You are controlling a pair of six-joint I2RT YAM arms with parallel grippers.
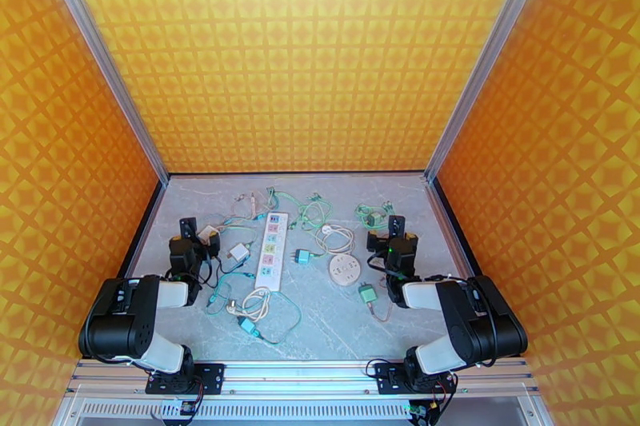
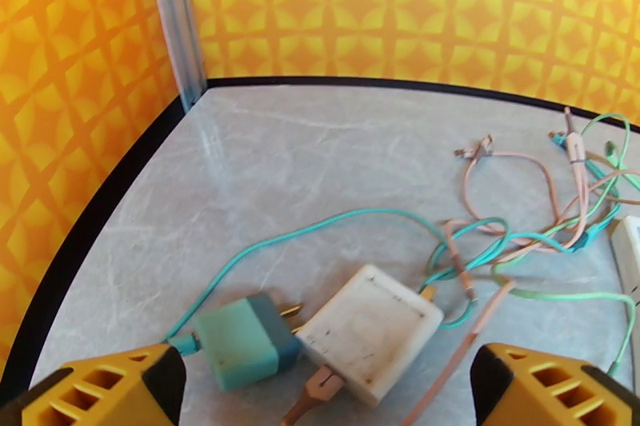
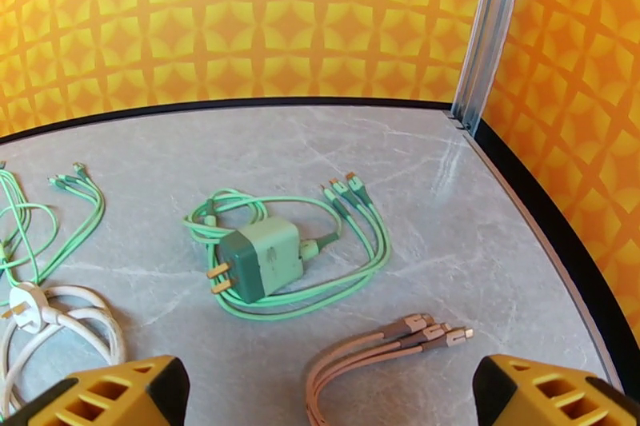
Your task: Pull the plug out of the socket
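A white power strip socket point(image 1: 272, 250) with coloured outlets lies lengthwise mid-table; its edge point(image 2: 630, 248) shows at the right of the left wrist view. From above I cannot tell whether a plug sits in it. My left gripper point(image 1: 200, 234) hovers open left of the strip, its yellow fingers point(image 2: 104, 388) wide apart over a white charger point(image 2: 372, 332) and a teal plug point(image 2: 244, 340) lying loose. My right gripper point(image 1: 386, 232) is open too, fingers point(image 3: 552, 392) spread, with a green plug point(image 3: 260, 264) and its coiled cable ahead of it.
A round white socket puck point(image 1: 345, 268), a teal plug point(image 1: 302, 256), a green plug point(image 1: 367, 292) and tangled cables point(image 1: 296, 208) are scattered around the strip. Pink cable ends point(image 3: 424, 330) lie near the right gripper. Orange walls enclose three sides.
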